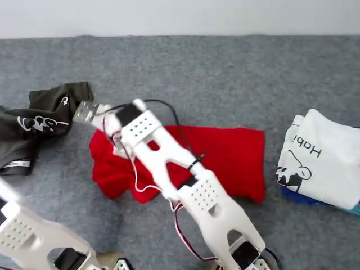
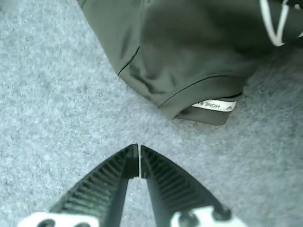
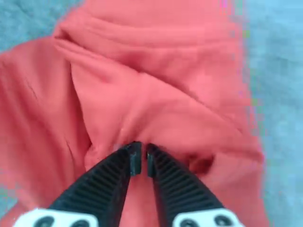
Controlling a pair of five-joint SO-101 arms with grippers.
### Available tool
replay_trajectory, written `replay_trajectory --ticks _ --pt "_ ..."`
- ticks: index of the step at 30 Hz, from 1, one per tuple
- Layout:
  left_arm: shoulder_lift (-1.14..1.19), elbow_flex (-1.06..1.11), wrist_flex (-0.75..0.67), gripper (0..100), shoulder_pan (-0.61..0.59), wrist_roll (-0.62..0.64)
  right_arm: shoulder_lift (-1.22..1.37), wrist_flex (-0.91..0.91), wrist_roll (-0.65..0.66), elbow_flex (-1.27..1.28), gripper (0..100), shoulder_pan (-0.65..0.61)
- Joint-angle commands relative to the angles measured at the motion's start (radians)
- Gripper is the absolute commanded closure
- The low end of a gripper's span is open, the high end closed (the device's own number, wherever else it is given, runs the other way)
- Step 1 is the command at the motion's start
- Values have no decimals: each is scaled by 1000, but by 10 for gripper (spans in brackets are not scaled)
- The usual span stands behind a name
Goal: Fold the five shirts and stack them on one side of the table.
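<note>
The folded stack (image 1: pixel 323 163) stands; red shirt (image 1: pixel 230 152) lies half-folded, dark shirt (image 1: pixel 39 121) crumpled; left gripper (image 2: pixel 140 161) closed empty, right gripper (image 3: pixel 141 158) closed, perhaps pinching.

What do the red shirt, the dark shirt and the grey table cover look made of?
The crumpled red shirt looks like soft matte knit, probably cotton jersey: limp, rounded folds. The dark olive shirt looks smoother, with faint sheen and a stitched hem; perhaps a synthetic blend. The grey table cover looks like felt or low-pile carpet: fuzzy and speckled.
</note>
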Motion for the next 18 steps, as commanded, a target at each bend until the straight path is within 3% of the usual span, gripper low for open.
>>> replay_trajectory --ticks 1,5,8,18 --pt "-61 -38 21 985 -20 -5 4 -13 9 -48 970 -73" --pt "-61 -38 20 985 -28 -6 -27 50 9 -81 972 -179" --pt "-61 -38 20 985 -28 -6 -42 90 8 -135 971 -182" --pt "-60 -38 20 985 -21 -6 -13 174 6 -269 969 33"
